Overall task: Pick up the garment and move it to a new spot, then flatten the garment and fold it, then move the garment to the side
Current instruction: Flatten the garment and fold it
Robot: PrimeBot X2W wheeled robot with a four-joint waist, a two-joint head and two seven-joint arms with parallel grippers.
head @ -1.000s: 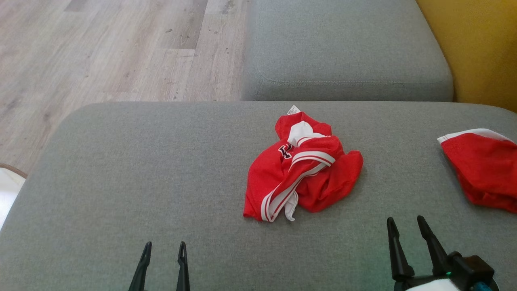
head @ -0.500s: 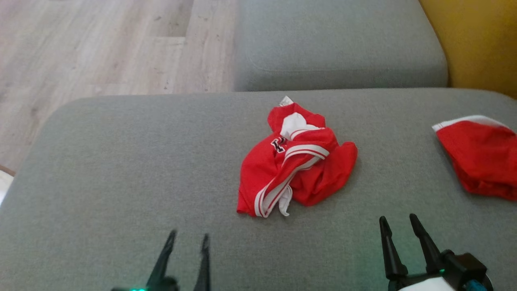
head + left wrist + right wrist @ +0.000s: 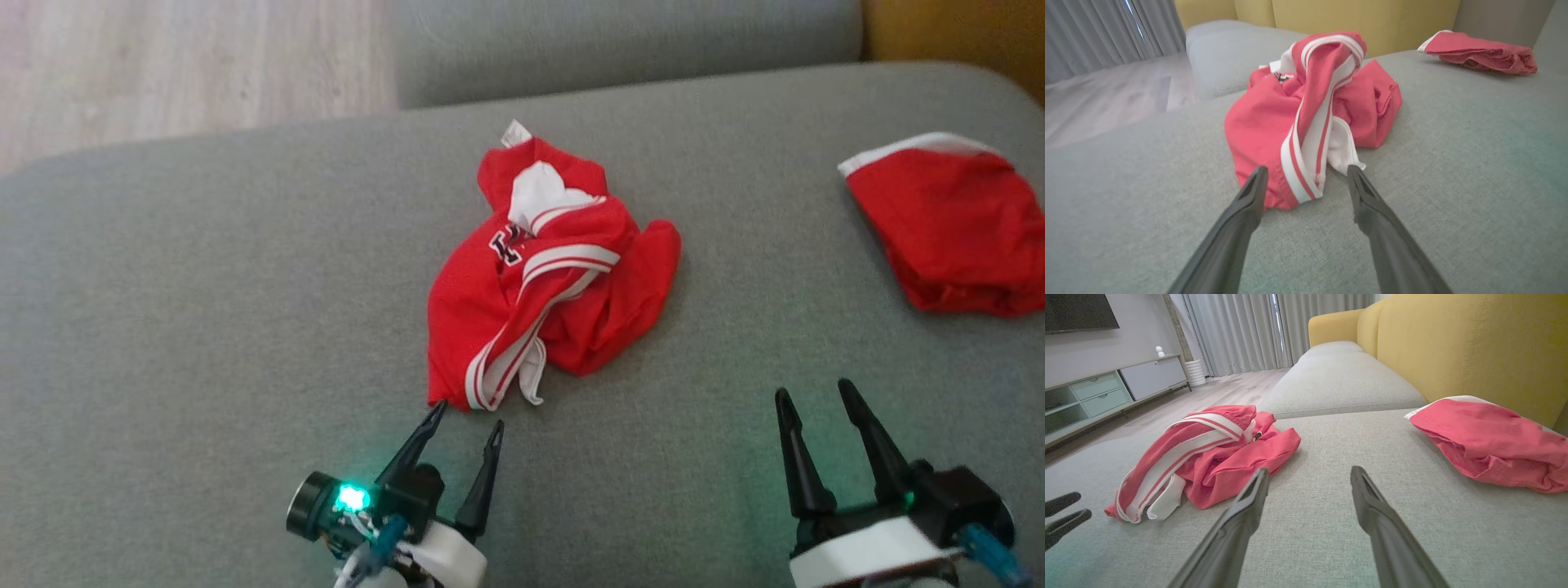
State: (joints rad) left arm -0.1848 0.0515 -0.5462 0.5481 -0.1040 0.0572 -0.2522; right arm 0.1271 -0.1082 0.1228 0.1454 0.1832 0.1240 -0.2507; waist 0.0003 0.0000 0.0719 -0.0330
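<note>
Just short of the hem: both end effectors wide, garment bunched on the sofa seat

Closest in, at the lower centre of the head frame, the left end effector (image 3: pixel 467 415) stood with its two dark fingers spread wide and nothing between them. Its tips lay right at the lower corner of the garment (image 3: pixel 563 286); whether they touched the cloth could not be told. In the left wrist frame the fingers flanked the white-striped hem. At the lower right of the head frame the right end effector (image 3: pixel 815 389) was likewise spread wide and empty, over the bare grey sofa seat (image 3: pixel 204 286) and apart from the garment. The garment, red with white bands and a dark letter mark, lay crumpled in the middle of the frame on that seat. Farther off, at the upper right, a second red cloth (image 3: pixel 947 229) rested on the same seat, well apart. Beyond lay another grey cushion (image 3: pixel 612 41), a pale wood floor (image 3: pixel 163 65) at the upper left, and a yellow backrest (image 3: pixel 955 33) in the upper right corner.
</note>
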